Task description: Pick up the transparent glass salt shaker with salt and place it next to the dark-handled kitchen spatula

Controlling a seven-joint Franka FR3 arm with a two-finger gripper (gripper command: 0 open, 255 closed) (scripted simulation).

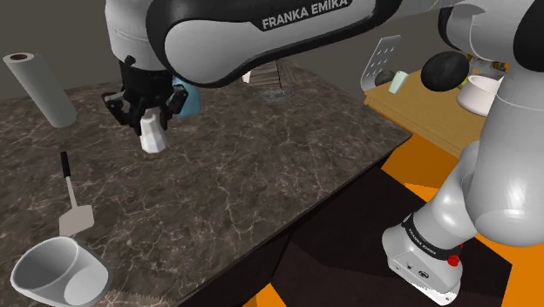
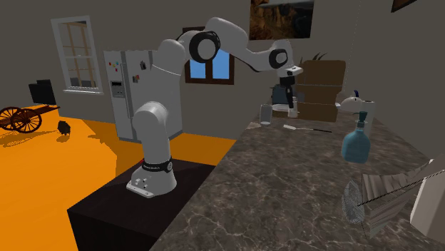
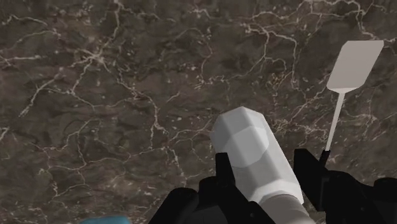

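While the arm is reaching out over the dark marbled counter (image 1: 261,183), the tool (image 1: 153,119) is clamping its two black fingers on the salt shaker (image 1: 153,139), which is showing up as a plain white, faceted body rather than clear glass. It is hanging upright from the tool, gripped around its upper part, and it is looking clear of the counter, though only just in the shoulder view. A grip like that, I'd judge, is keeping the shaker from tipping on the way over. Now the target: the spatula (image 1: 74,220) is lying flat on the counter, dark handle pointing away, pale blade pointing toward the near edge. In the shoulder view it is sitting to the left of the shaker and nearer the camera, with bare counter between them. Through the wrist view the shaker (image 3: 254,156) is poking out between the fingers, and the spatula (image 3: 355,63) is lying off to one side of it, not touching. So the shaker is hanging near the spatula, not yet set down, and the placing spot, by my reckoning, is the open patch beside that handle.
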